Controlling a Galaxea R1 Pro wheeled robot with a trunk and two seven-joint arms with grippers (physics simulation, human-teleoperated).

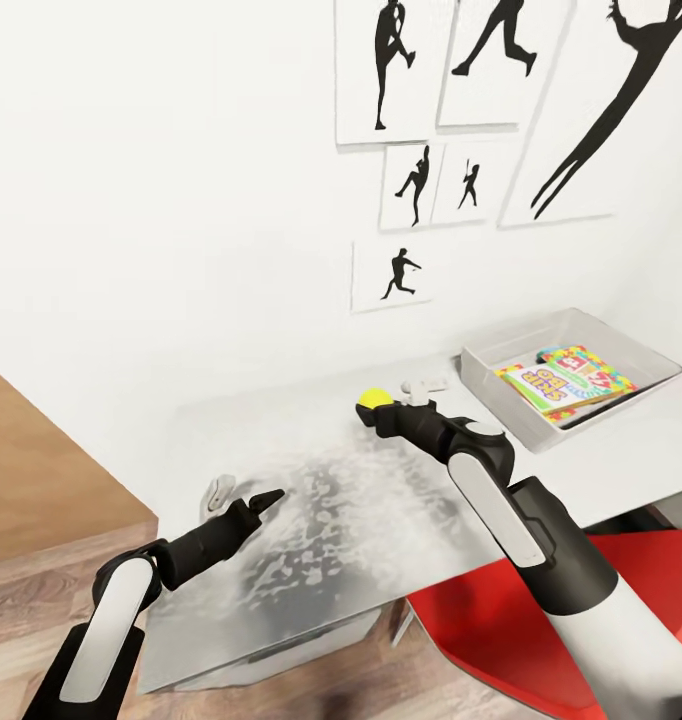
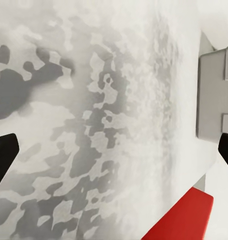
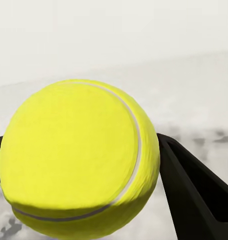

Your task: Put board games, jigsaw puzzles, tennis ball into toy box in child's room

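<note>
Right gripper [image 1: 373,408] has the tennis ball [image 1: 371,400] between its two dark fingers, closed against the ball's sides; in the right wrist view one finger [image 3: 194,190] presses the ball's flank and the other shows at the opposite edge. Ball [image 3: 78,157] is held above the table [image 1: 311,520], out at the forward end of the extended right arm, near the back edge by the wall.

Ball appearance: bright yellow-green, fuzzy, one pale curved seam running over its top and round its underside; small next to the boxes in the tray.

Toy box [image 1: 501,385]: shallow light grey tray with sloping sides, sits on the table to the right of the held ball, apart from it. Inside lies a jigsaw puzzle [image 1: 586,368] box with multicolour piece pattern, and beside or partly over it a SKIP-BO board game [image 1: 546,385]; exact overlap not clear.

Left gripper [image 1: 243,502] hovers low over the mottled grey-white table top, fingers spread apart, nothing between them. Left wrist view: both dark fingertips [image 2: 3,157] at the picture's edges, table surface between.

Red chair [image 1: 491,640] seat partly under the table's near edge. Black silhouette pictures [image 1: 401,270] on the white wall.
</note>
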